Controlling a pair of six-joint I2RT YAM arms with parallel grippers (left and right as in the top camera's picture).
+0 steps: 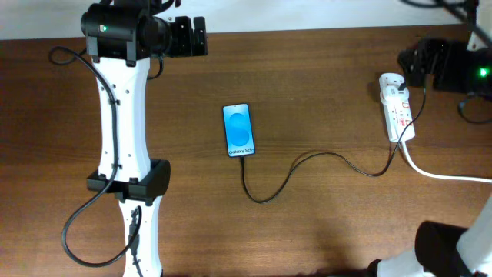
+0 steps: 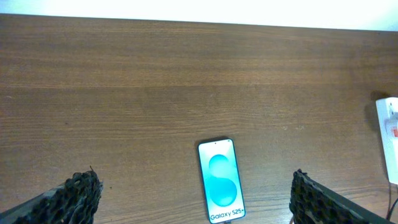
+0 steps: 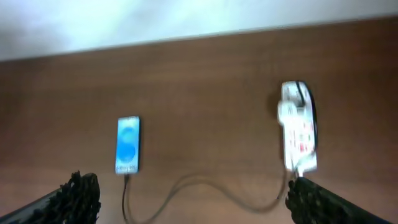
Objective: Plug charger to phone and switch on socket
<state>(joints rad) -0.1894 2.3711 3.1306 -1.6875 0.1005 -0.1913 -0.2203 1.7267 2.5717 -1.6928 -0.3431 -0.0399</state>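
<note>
Though small, phone [image 2: 221,180] text apparently reads "Galaxy S25+".

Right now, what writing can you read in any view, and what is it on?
"Galaxy S25+": along the bottom edge of the phone screen, clearest in the left wrist view. The last character is small and looks like a plus.
On the socket: only red marks show. Any print is too small to read overhead and blurred in the right wrist view.
No other text is visible in any view.

The phone [image 1: 237,129] lies left of the socket [image 1: 398,110], charger [image 1: 323,154] between
</note>
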